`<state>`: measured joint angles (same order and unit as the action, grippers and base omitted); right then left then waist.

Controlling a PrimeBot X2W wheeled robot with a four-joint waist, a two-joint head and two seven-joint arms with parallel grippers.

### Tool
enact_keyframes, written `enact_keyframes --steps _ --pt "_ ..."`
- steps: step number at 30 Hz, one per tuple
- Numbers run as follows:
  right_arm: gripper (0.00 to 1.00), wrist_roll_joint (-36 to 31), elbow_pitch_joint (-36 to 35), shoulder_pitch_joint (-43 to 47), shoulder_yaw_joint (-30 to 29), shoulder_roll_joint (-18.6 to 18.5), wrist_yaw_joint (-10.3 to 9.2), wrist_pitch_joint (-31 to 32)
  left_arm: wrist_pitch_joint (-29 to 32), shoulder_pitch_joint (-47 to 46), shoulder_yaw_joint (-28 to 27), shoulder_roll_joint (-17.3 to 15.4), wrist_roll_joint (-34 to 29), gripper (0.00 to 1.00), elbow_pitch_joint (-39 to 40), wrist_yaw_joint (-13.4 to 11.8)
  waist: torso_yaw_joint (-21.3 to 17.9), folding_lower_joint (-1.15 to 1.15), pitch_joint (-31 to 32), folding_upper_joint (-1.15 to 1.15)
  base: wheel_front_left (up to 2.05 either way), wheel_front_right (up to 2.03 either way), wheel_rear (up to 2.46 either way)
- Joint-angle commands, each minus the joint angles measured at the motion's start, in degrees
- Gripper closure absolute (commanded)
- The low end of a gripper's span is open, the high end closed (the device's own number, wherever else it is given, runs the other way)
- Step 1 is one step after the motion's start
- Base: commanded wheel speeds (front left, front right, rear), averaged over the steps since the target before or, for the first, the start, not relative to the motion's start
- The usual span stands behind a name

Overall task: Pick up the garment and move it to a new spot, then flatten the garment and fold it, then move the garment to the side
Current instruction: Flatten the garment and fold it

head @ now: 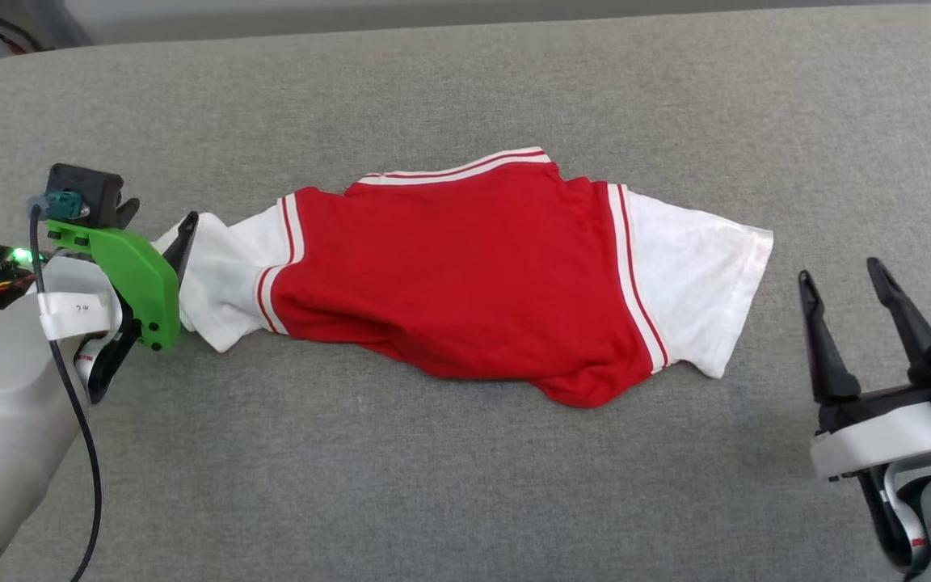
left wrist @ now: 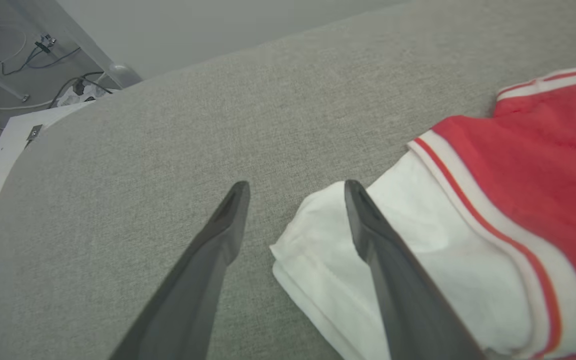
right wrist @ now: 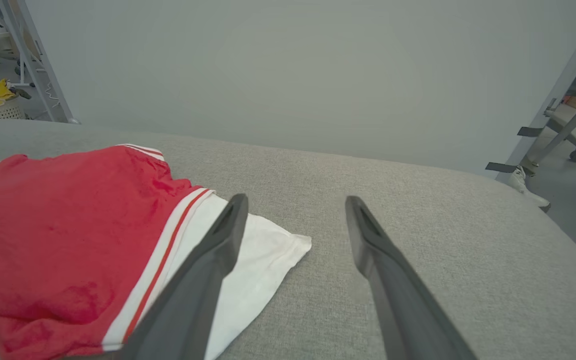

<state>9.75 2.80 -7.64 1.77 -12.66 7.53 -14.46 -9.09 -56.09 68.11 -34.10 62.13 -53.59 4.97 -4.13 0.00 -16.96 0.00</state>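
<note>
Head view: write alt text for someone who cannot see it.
A red shirt with white sleeves lies rumpled across a grey fabric surface. The left gripper, open, is at one sleeve's end; the right gripper, open, sits apart from the other sleeve.

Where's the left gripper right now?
Far left of the head view: the left gripper is open at the tip of the garment's white sleeve, over the grey surface.
</note>
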Motion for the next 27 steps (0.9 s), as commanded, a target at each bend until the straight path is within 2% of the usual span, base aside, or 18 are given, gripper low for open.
enact_keyframes --steps 1,5,9,13,17,22,27 --pt "0.00 0.30 -0.31 -1.59 -0.57 -1.10 -0.04 -0.28 -2.33 1.58 -0.77 0.26 -0.52 0.00 -0.12 -1.00 1.80 0.00 2.19 0.00 0.00 0.00 0.00" --pt "0.00 0.96 -1.03 -3.77 -1.55 -4.38 -0.04 0.75 -5.64 3.12 -4.22 -0.20 -1.02 0.00 2.68 -4.42 3.23 0.00 4.11 0.00 0.00 0.00 0.00" --pt "0.00 1.35 -2.34 -6.93 -1.62 -8.12 -0.04 3.41 -5.87 5.93 -12.01 -1.72 -6.02 0.00 12.36 -9.73 4.39 0.00 5.26 0.00 0.00 0.00 0.00" --pt "0.00 4.45 -1.88 -11.32 0.76 -13.70 -0.04 9.86 -5.89 13.97 -21.98 -2.72 -13.77 0.00 24.96 -15.91 5.35 0.00 5.84 0.00 0.00 0.00 0.00" --pt "0.00 8.34 -1.19 -15.23 5.12 -18.94 -0.04 18.98 -5.89 22.22 -30.74 -1.49 -21.03 0.00 34.25 -19.91 6.07 0.00 6.10 0.00 0.00 0.00 0.00" --pt "0.00 16.47 2.16 -19.31 13.09 -25.01 -0.04 30.11 -5.90 30.50 -39.47 2.26 -28.74 0.00 40.66 -21.65 7.03 0.00 5.96 0.00 0.00 0.00 0.00" --pt "0.00 27.47 5.33 -22.65 21.32 -30.22 -0.04 42.06 -5.90 36.76 -46.22 6.73 -34.91 0.00 44.37 -20.86 7.95 0.00 5.25 0.00 0.00 0.00 0.00"
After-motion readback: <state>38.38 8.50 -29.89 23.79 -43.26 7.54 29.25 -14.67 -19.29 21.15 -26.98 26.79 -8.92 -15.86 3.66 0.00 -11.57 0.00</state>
